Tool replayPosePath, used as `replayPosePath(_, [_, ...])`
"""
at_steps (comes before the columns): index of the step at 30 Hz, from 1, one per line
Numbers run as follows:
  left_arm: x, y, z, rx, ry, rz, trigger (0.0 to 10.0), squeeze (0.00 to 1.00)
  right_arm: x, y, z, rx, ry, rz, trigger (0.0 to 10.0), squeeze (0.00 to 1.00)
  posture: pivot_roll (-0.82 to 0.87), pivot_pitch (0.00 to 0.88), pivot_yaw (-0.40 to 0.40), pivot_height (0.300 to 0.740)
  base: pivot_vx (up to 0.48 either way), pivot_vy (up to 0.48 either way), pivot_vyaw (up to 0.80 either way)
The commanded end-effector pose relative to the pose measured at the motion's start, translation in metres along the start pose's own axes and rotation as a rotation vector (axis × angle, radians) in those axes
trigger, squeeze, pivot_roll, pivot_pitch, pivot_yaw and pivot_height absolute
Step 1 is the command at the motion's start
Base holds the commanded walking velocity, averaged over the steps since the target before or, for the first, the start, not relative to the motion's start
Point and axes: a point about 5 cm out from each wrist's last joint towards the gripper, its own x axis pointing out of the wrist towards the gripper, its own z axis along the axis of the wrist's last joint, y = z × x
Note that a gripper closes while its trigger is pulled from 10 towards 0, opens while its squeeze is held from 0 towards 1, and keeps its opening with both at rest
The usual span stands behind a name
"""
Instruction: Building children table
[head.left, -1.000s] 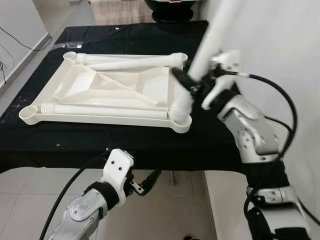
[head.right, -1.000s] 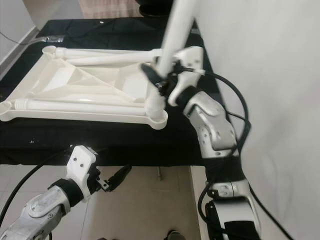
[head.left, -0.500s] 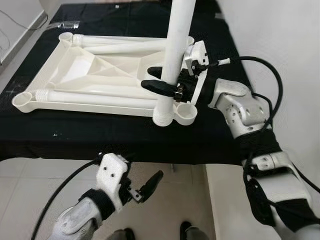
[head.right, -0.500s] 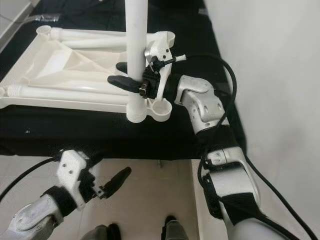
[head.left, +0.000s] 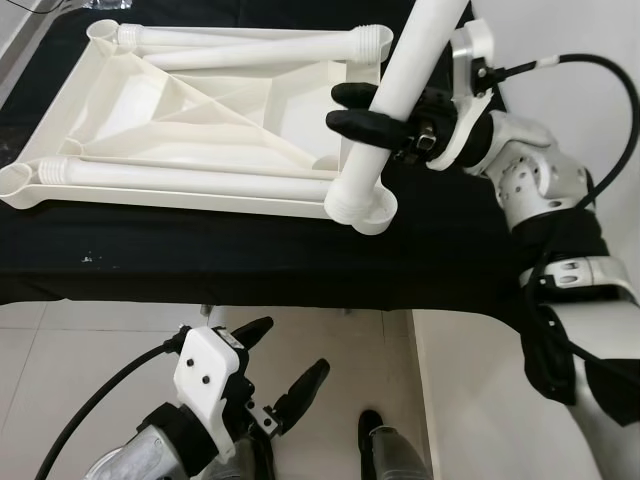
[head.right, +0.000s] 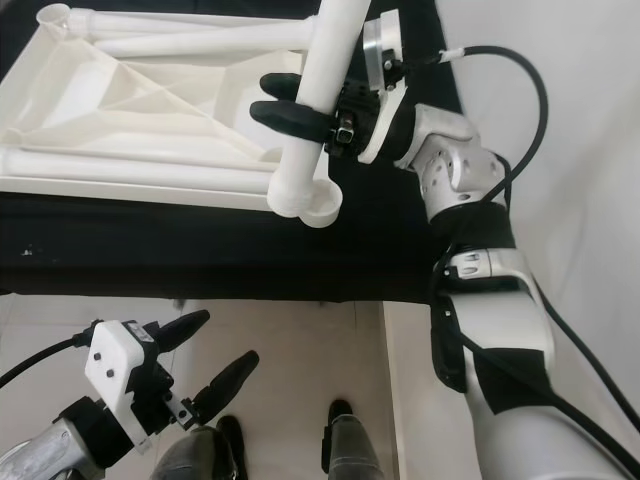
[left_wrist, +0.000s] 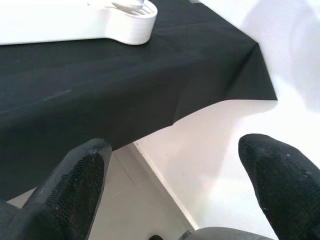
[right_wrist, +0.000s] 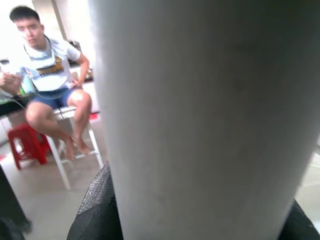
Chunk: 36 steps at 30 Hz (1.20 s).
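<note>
Right gripper (head.left: 372, 110) of mine clenched around white table leg (head.left: 395, 95), its foot tilted into the corner socket of the upturned tabletop (head.left: 200, 120); my left gripper (head.left: 285, 375) is held spread in front of the black-clothed table's (head.left: 250, 260) near edge.

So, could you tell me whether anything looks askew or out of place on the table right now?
Yes: the white leg held by the right gripper leans rather than standing upright, with its lower end at the corner socket of the upturned tabletop. Three more legs lie loose inside the tabletop.
</note>
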Motion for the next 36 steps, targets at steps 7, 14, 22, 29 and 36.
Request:
replayPosePath(7, [-0.006, -0.005, -0.001, -0.014, 0.032, -0.03, 10.0, 0.0, -0.003, 0.001, -0.007, -0.082, 0.131, 0.041, 10.0, 0.0, 0.04, 0.395, 0.022, 0.74, 0.0, 0.0, 0.0])
replayPosePath(14, [-0.007, -0.007, -0.001, -0.018, 0.033, -0.034, 10.0, 0.0, -0.007, 0.004, -0.005, -0.075, 0.155, 0.083, 10.0, 0.0, 0.04, 0.397, 0.021, 0.74, 0.0, 0.0, 0.0])
replayPosePath(22, [-0.006, -0.007, 0.001, -0.021, 0.03, -0.04, 10.0, 0.0, 0.004, 0.004, -0.015, -0.066, 0.21, 0.11, 10.0, 0.0, 0.03, 0.401, 0.014, 0.74, 0.0, 0.0, 0.0])
replayPosePath(29, [-0.005, -0.008, 0.003, -0.02, 0.021, -0.043, 10.0, 0.0, 0.019, 0.002, -0.022, -0.075, 0.229, 0.066, 10.0, 0.0, 0.02, 0.408, 0.0, 0.74, 0.0, 0.0, 0.0])
replayPosePath(36, [-0.004, -0.009, 0.004, -0.02, 0.016, -0.042, 10.0, 0.0, 0.016, 0.001, -0.017, -0.045, 0.2, 0.094, 10.0, 0.0, 0.02, 0.411, -0.008, 0.74, 0.0, 0.0, 0.0])
